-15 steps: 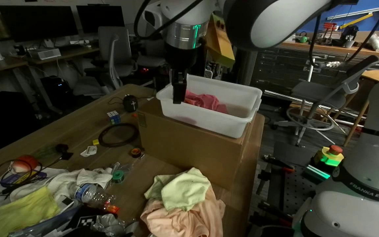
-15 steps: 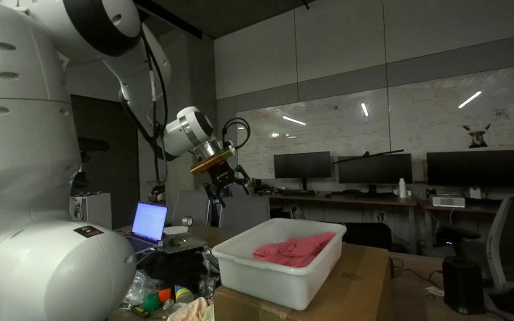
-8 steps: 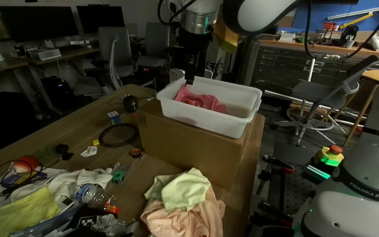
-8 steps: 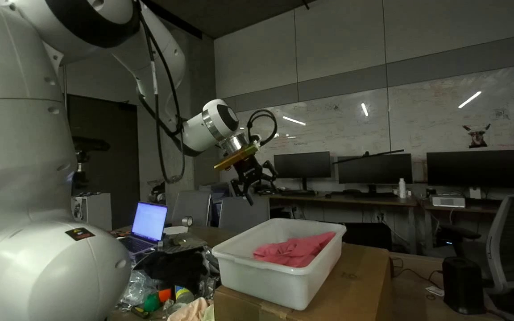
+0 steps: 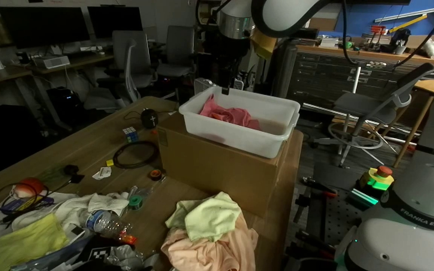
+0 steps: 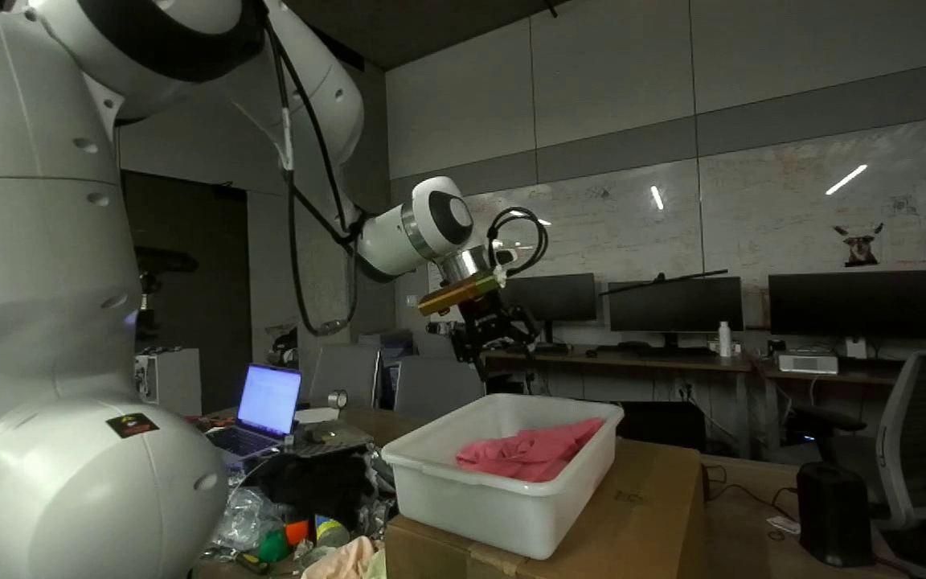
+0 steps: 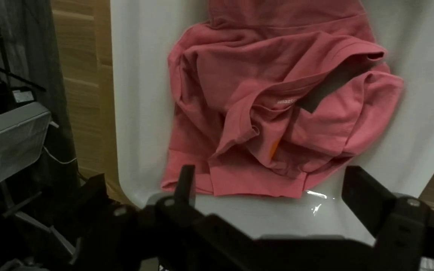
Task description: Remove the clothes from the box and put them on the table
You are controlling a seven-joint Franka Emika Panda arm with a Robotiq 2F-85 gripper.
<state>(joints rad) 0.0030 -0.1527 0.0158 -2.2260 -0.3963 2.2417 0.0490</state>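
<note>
Inside the white box (image 5: 236, 141) lies a crumpled pink-red garment (image 7: 239, 75), the one piece of the clothes visible in it. On the table (image 5: 175, 188), in front of the box's support, a pale yellow-green garment (image 5: 213, 218) rests on a peach-orange one (image 5: 217, 256). My gripper (image 6: 507, 362) hangs above the box near its far rim, jaws wide apart. In the wrist view the gripper (image 7: 269, 169) spans the lower hem of the pink-red garment, its fingers (image 7: 185, 184) above the cloth and touching nothing that I can make out.
A brown cardboard block (image 5: 217, 173) carries the box. Elsewhere on the table are a plastic bottle (image 5: 106, 222), a cable coil (image 5: 136, 165), a puzzle cube (image 5: 130, 134) and a yellow cloth (image 5: 25, 241). A laptop (image 6: 270, 402) and clutter sit to the left of the box.
My gripper has swung across above the box, rightward in both exterior views, and stayed open. The box and all three garments lie as before.
</note>
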